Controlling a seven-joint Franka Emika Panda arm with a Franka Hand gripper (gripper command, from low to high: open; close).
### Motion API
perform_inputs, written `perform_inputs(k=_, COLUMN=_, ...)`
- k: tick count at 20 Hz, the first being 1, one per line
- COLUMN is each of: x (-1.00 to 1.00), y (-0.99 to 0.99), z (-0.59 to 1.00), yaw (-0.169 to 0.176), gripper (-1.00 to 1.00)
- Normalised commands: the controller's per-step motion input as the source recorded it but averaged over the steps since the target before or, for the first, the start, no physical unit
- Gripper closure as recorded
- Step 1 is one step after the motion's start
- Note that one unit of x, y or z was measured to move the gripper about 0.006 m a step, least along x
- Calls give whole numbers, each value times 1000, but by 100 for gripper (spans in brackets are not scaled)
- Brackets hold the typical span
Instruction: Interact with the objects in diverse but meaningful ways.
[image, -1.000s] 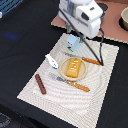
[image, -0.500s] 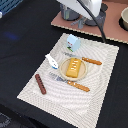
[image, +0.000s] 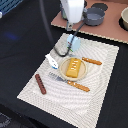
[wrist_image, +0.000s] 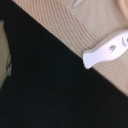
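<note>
On the beige placemat (image: 100, 80) in the exterior view, a light blue faceted cup (image: 74, 44) stands near the far edge. A ridged orange-yellow block (image: 73, 67) lies on a small round plate (image: 64, 69). A white bone-shaped piece (image: 51, 61) lies to the exterior view's left of the plate and also shows in the wrist view (wrist_image: 107, 50). A dark-brown sausage stick (image: 40, 84) lies near the mat's left corner. My gripper (image: 70, 26) hangs above the cup, apart from it. Its fingers are blurred, and the wrist view shows part of one at its left edge.
Orange-handled cutlery (image: 92, 61) lies right of the plate and a fork (image: 75, 85) in front of it. A grey pot (image: 94, 16) and a bowl (image: 123, 17) stand on a brown board (image: 107, 29) behind the mat. A dark cable (image: 61, 51) loops beside the cup.
The arm rose from over the cup half a second ago and now hangs a little further to the exterior view's left. The objects on the mat have not moved.
</note>
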Motion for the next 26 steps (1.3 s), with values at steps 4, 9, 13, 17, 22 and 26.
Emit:
perform_inputs(k=4, x=-101, y=-575, z=10, yaw=-184, gripper=-100)
perform_inputs(k=9, x=-11, y=-634, z=-6, yaw=-167, gripper=-100)
perform_inputs(k=13, x=-33, y=-496, z=-197, yaw=-147, gripper=-100)
perform_inputs(k=17, x=-166, y=-393, z=-404, yaw=-113, gripper=-100)
perform_inputs(k=22, x=-111, y=-193, z=-470, yaw=-60, gripper=-100)
perform_inputs(k=26, x=-286, y=-131, z=-676, yaw=-34, gripper=-100)
